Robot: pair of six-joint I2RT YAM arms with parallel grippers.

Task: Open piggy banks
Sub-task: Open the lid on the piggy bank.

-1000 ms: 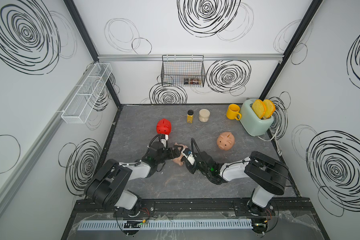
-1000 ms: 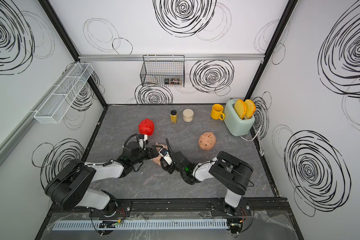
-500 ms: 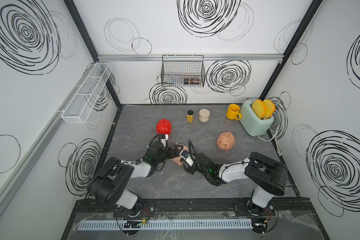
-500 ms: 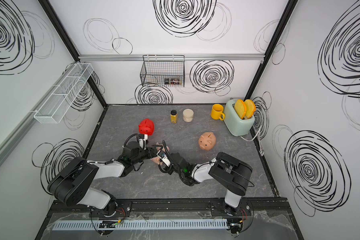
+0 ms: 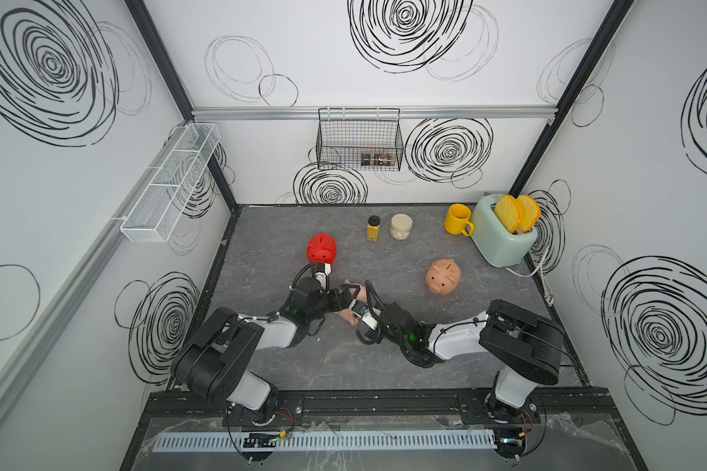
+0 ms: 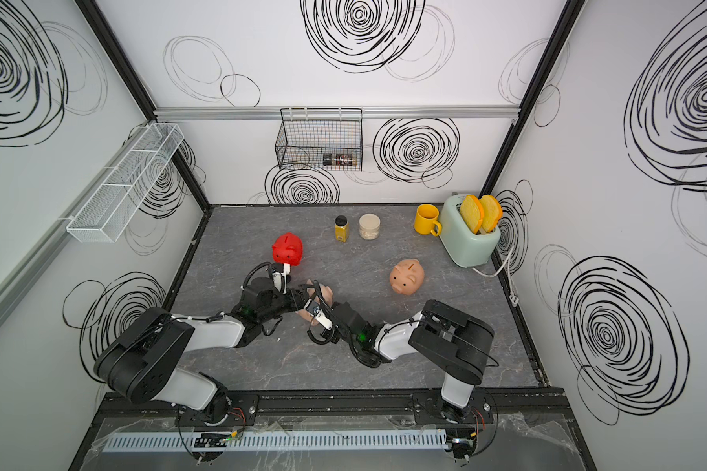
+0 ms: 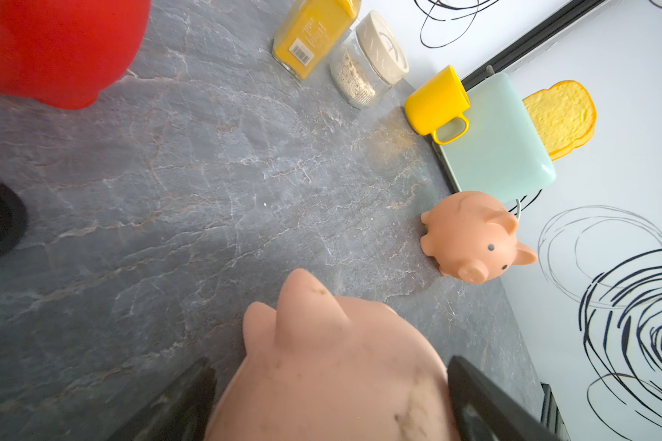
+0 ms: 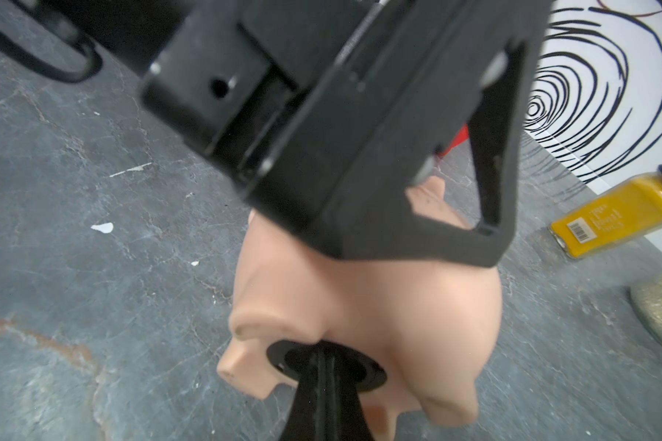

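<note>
near pink pig [image 8: 417,305], red pig [image 5: 321,248], spice jar [image 5: 373,228], mug [image 5: 457,218]

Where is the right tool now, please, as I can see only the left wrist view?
Observer: The right tool is shut on the black plug in the belly of the pale pink pig.
Operator: Is the plug out yet?
Observer: It lies at the belly opening; whether it is loose I cannot tell.
Operator: Thanks. Is the red pig upright?
Observer: Yes, the red pig stands upright.
</note>
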